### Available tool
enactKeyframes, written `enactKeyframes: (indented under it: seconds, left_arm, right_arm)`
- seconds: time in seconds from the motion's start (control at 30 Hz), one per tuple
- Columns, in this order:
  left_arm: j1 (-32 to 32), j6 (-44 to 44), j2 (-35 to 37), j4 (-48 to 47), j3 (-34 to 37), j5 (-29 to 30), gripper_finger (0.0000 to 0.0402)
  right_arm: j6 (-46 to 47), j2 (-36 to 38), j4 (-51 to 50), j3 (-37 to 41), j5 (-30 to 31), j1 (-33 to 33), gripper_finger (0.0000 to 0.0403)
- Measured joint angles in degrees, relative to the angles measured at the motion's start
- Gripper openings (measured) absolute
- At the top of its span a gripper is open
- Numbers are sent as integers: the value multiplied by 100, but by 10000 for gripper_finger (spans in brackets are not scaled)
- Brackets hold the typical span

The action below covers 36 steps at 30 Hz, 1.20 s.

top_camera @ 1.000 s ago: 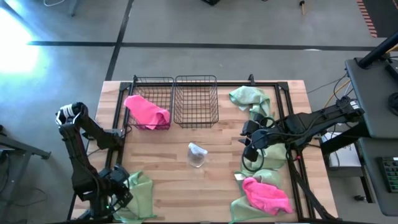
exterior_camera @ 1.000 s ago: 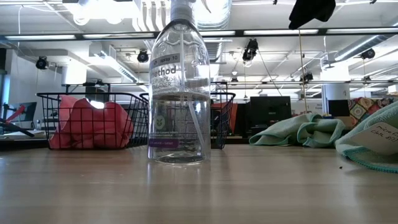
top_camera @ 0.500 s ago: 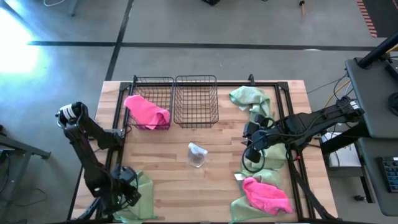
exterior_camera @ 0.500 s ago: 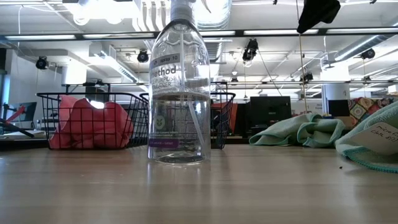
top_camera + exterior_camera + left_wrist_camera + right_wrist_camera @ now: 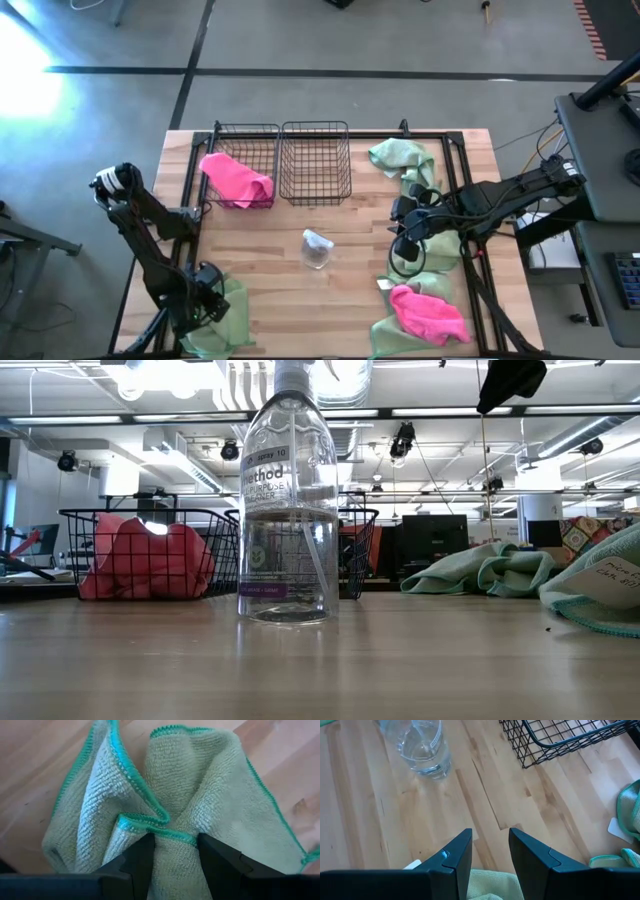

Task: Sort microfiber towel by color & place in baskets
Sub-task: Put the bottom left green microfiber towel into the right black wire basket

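Observation:
A pale green towel [image 5: 228,318] lies bunched at the table's near left corner. My left gripper [image 5: 205,302] is down on it and open around a raised fold [image 5: 172,845]. A hot pink towel [image 5: 238,180] lies in the left black wire basket [image 5: 245,132]. The right basket [image 5: 316,160] holds nothing. Another pink towel [image 5: 430,312] lies on a green one at the near right, and more green towels [image 5: 400,156] lie at the far right. My right gripper [image 5: 402,245] hangs slightly open over a green towel [image 5: 485,886], touching nothing. My left gripper has a gathered fold of the green towel [image 5: 172,851] between its two fingers [image 5: 142,856], with a teal hemmed edge bunched just ahead of the fingertips. The fingers come from above, pointing down. The rest of the towel lies spread on the table.
A clear spray bottle [image 5: 317,248] stands mid-table, between the baskets and the near edge; it fills the low view [image 5: 288,510]. A black tube frame [image 5: 452,150] runs along the table's sides. Bare wood lies between the bottle and the left towel.
My left gripper has gone down and a little toward the table's right edge, onto the green towel at the near left corner. The towels, the baskets and the bottle have stayed where they were.

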<state>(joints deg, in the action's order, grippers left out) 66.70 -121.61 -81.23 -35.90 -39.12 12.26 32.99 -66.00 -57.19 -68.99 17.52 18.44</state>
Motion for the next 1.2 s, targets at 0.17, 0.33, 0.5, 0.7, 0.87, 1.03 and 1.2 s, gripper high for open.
enactKeyframes:
  seconds: [0.17,0.33,0.5,0.7,0.87,1.03,1.2]
  left_arm:
    - [-76,-43,5,10,48,-30,142]
    - [-167,-64,-15,-164,-50,25,139]
    - [-260,-44,-17,-181,-117,30,110]
    - [-312,-43,-17,-175,-137,45,51]
    - [-326,-54,-17,-169,-137,49,7]
    - [-371,-109,-15,-147,-139,66,8]
    - [-459,-158,31,-172,-232,71,5]
  right_arm:
    - [0,0,-2,0,0,1,123]
    - [-1,0,-3,0,2,0,123]
    - [-42,0,-4,0,8,0,123]
    - [-79,0,-4,0,46,1,123]
    - [-76,0,-4,0,46,0,123]
    - [-68,0,-4,0,46,0,123]
    - [-66,0,-4,0,46,0,123]
